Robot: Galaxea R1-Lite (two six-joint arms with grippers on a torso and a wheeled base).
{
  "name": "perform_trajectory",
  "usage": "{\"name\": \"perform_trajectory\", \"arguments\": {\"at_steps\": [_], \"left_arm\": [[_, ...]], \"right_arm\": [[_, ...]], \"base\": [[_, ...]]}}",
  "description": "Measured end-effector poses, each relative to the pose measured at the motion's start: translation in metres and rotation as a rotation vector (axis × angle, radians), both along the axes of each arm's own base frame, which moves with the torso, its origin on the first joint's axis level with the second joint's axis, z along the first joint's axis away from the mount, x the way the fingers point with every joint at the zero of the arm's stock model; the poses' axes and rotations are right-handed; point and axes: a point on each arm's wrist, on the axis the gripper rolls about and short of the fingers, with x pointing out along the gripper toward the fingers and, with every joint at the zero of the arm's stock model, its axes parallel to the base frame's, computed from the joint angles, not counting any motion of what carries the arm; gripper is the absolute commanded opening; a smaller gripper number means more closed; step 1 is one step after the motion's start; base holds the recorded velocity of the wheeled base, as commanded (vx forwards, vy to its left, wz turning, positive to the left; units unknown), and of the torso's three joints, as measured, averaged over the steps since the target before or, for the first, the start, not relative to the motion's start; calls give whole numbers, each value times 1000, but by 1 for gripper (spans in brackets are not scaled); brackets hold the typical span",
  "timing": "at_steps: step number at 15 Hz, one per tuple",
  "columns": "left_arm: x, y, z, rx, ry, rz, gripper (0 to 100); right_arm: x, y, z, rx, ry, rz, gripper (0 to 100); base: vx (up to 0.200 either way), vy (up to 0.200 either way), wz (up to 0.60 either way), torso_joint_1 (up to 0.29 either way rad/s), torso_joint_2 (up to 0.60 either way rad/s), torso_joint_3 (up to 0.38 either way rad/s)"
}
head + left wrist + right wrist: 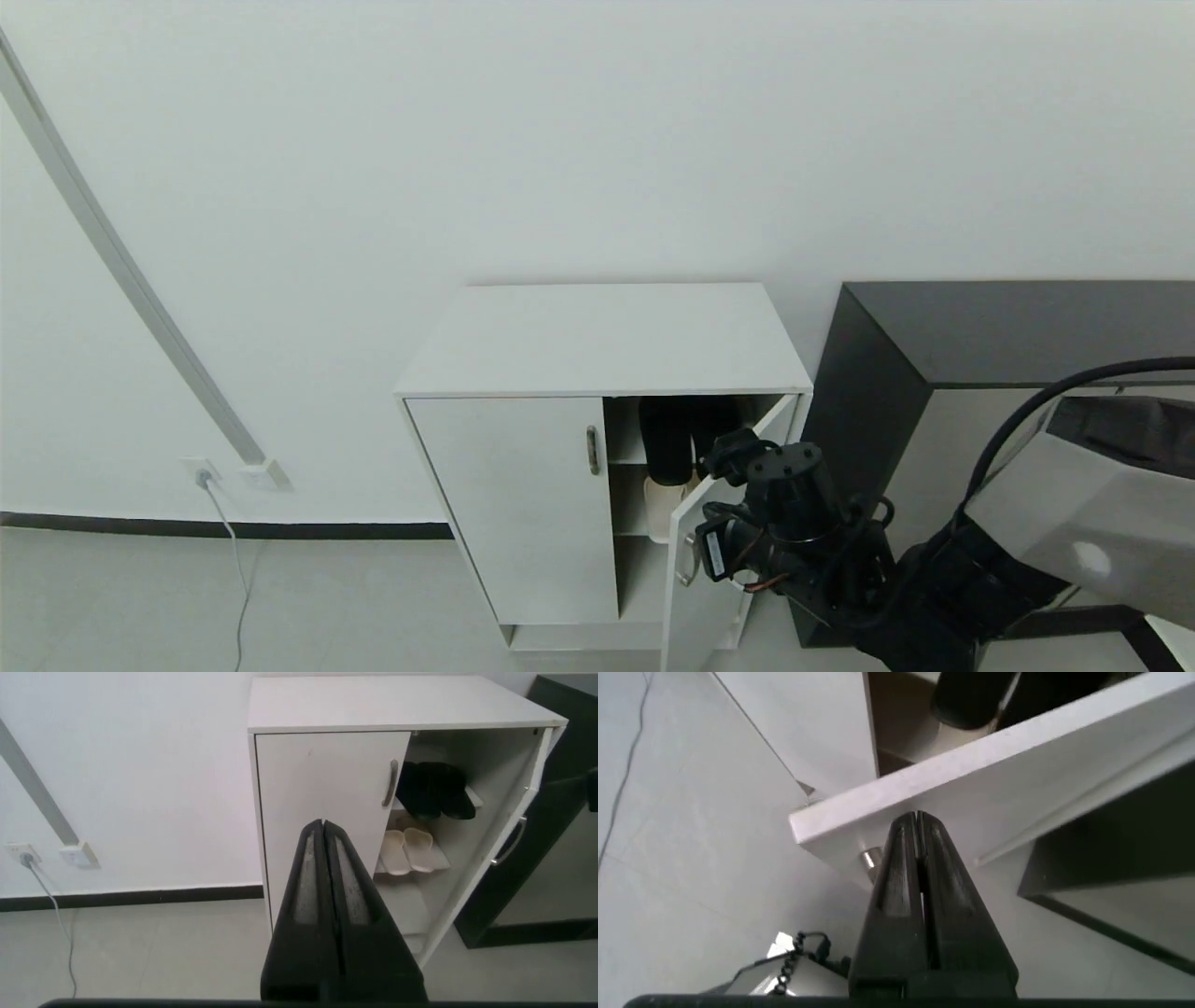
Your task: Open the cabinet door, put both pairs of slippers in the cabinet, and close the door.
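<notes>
The white cabinet (pixel 597 341) stands against the wall with its left door (pixel 513 504) closed and its right door (pixel 695 579) swung partly open. Inside, a black pair of slippers (pixel 434 789) lies on the upper shelf and a cream pair (pixel 411 851) on the shelf below. My right gripper (pixel 726 455) is shut and empty, its tip (pixel 920 817) against the outer face of the open door (pixel 990 756), above the door's handle (pixel 868 859). My left gripper (pixel 322 826) is shut on nothing and hangs well back from the cabinet, facing its closed door.
A dark cabinet (pixel 934 336) stands close to the white cabinet's right side, behind the open door. A wall socket with a cable (pixel 201 471) and a slanted conduit (pixel 121 261) are at the left. Bare floor (pixel 280 597) lies left of the cabinet.
</notes>
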Motion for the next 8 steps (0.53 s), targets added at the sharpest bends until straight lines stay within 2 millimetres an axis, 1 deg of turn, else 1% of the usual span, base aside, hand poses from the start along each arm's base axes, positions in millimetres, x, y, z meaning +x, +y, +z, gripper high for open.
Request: {"name": "perform_trajectory", "arguments": {"at_steps": [4, 8], "left_arm": [[0, 0, 0, 0, 0, 0, 0], [0, 0, 0, 0, 0, 0, 0]], "right_arm": [[20, 13, -7, 30, -33, -7, 0], [42, 21, -17, 64, -69, -23, 0]], "base": [[0, 0, 0, 0, 0, 0], [0, 0, 0, 0, 0, 0]]}}
